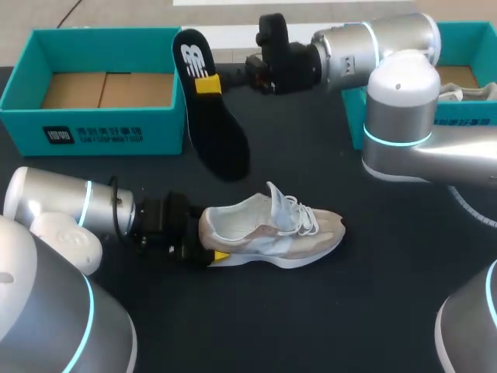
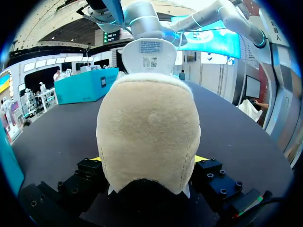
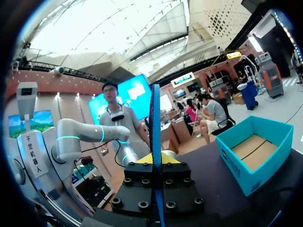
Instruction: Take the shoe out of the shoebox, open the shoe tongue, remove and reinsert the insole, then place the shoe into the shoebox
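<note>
Shoe: upright on worktop, left fingers clamped on heel.
Insole: held in the air beside shoebox, right fingers clamped near its narrow end.
Risk: floppy insole may fold or catch the tongue going in; heel grip may slip.
Axis: shoe lies left-right, toe to robot's right; insole's wide end points toward shoe.

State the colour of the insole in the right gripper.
Black with a white logo at one end; the flat insole shows best in the head view.
</note>
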